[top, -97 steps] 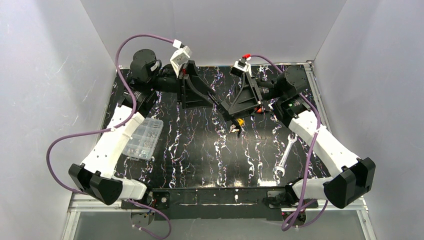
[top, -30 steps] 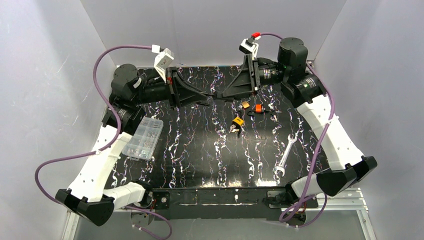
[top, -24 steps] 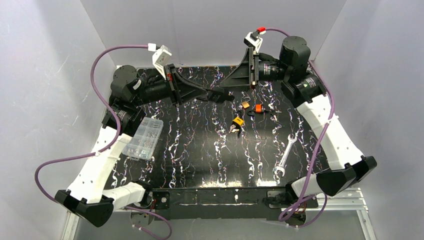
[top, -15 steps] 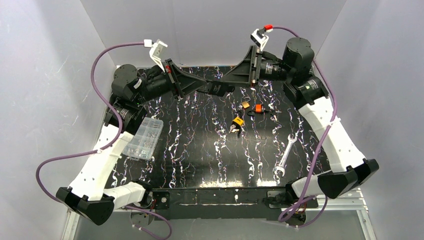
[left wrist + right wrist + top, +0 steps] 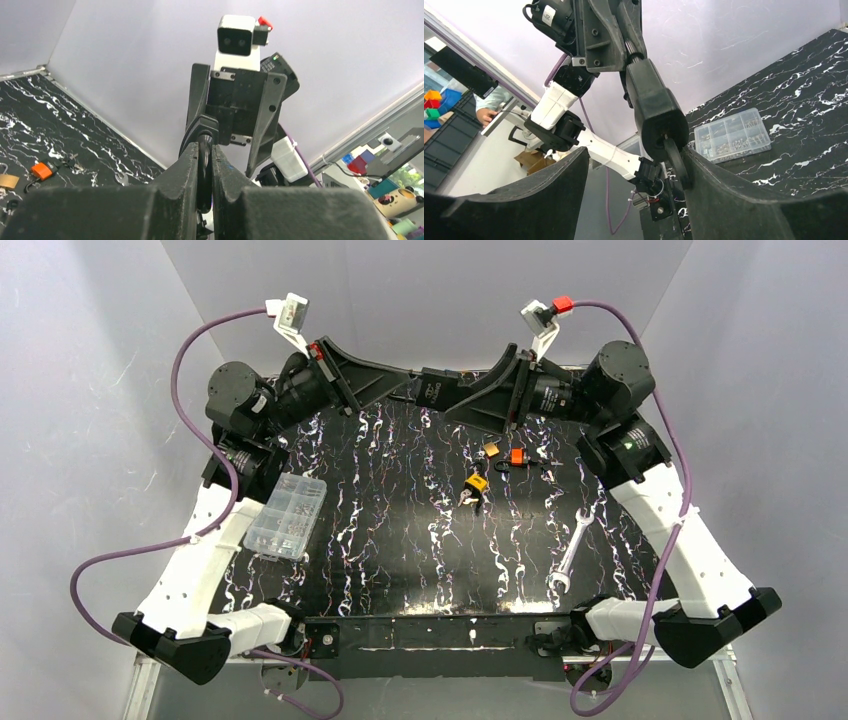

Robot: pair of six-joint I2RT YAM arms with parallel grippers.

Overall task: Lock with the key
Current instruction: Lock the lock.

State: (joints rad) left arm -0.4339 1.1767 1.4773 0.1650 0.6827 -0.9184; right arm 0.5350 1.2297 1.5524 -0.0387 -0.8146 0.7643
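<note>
My left end effector (image 5: 204, 156) is pressed together; my right end effector (image 5: 636, 156) is spread wide around its tip. Both are raised over the 12 o'clock edge of the surface (image 5: 400, 540). The yellow padlock (image 5: 477, 482) lies mid-surface with keys (image 5: 466, 499) at its 7 o'clock. A brass padlock (image 5: 491, 449) and an orange padlock (image 5: 517, 456) lie at its 1 o'clock, a wrench (image 5: 568, 552) at 4, a box (image 5: 287, 517) at 9.

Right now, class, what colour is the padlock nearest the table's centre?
The padlock is yellow, seen best in the top external view.
</note>
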